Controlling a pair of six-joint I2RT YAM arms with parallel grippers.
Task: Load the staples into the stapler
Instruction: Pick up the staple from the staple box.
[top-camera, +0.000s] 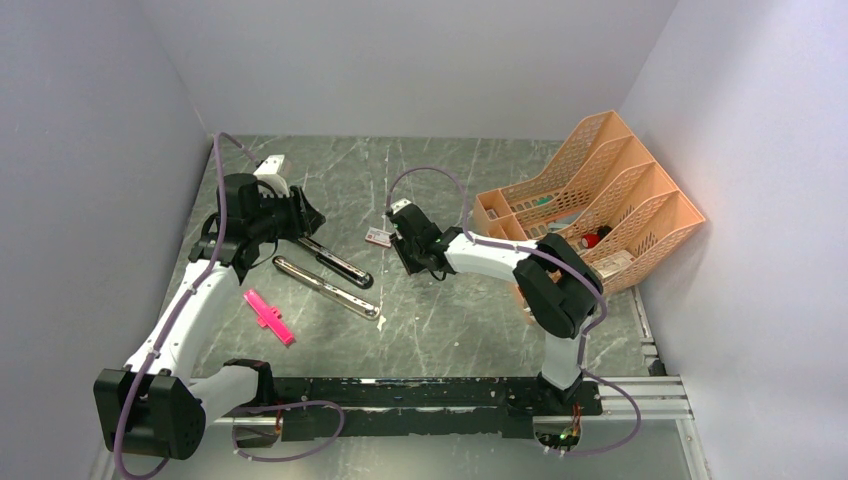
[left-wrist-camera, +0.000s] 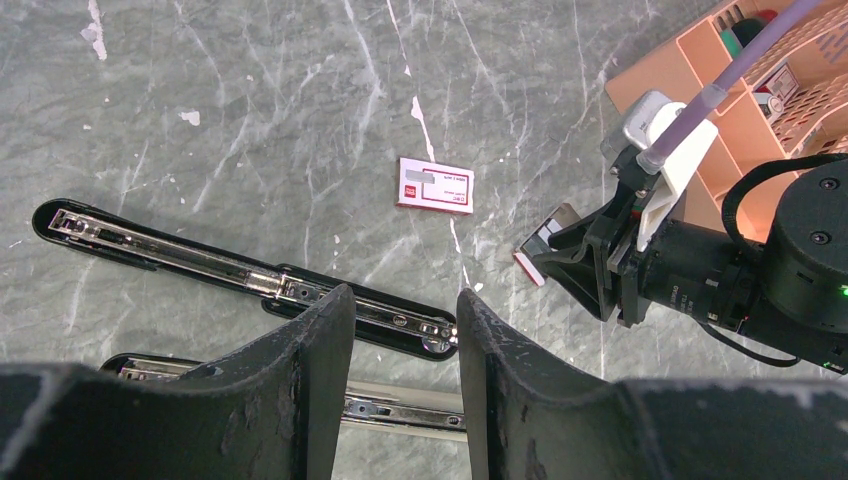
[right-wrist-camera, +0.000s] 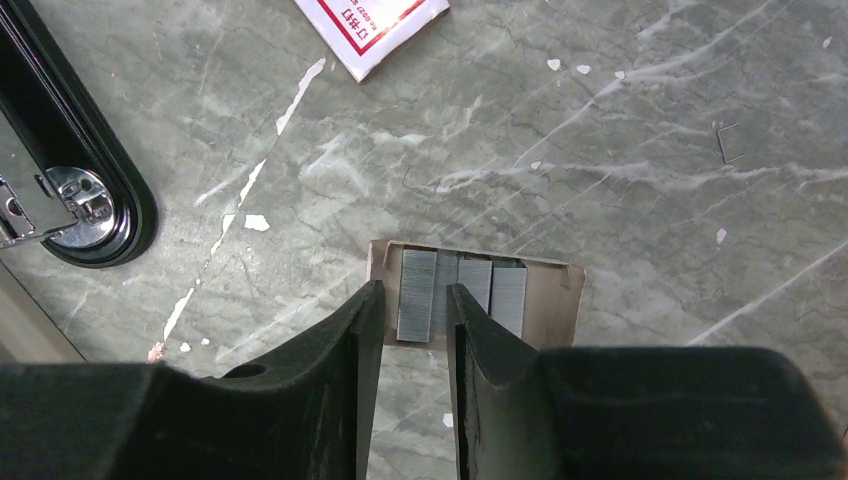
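The black stapler (top-camera: 340, 265) lies opened flat on the table, its chrome rail up; it also shows in the left wrist view (left-wrist-camera: 300, 290). My left gripper (left-wrist-camera: 405, 305) is open and empty, hovering well above the stapler; in the top view it (top-camera: 305, 222) is at the stapler's far end. The staples (right-wrist-camera: 460, 290) are silvery strips side by side in an open brown cardboard tray. My right gripper (right-wrist-camera: 410, 300) is open, fingers low over the tray, straddling the leftmost strips; it shows in the top view (top-camera: 410, 262). The box's red-and-white sleeve (left-wrist-camera: 435, 187) lies apart.
A silver-grey stapler (top-camera: 325, 287) lies parallel, just in front of the black one. A pink cross-shaped piece (top-camera: 270, 317) lies front left. An orange file organizer (top-camera: 590, 215) stands at the right. A single loose staple (right-wrist-camera: 727, 143) lies on the table. Walls enclose three sides.
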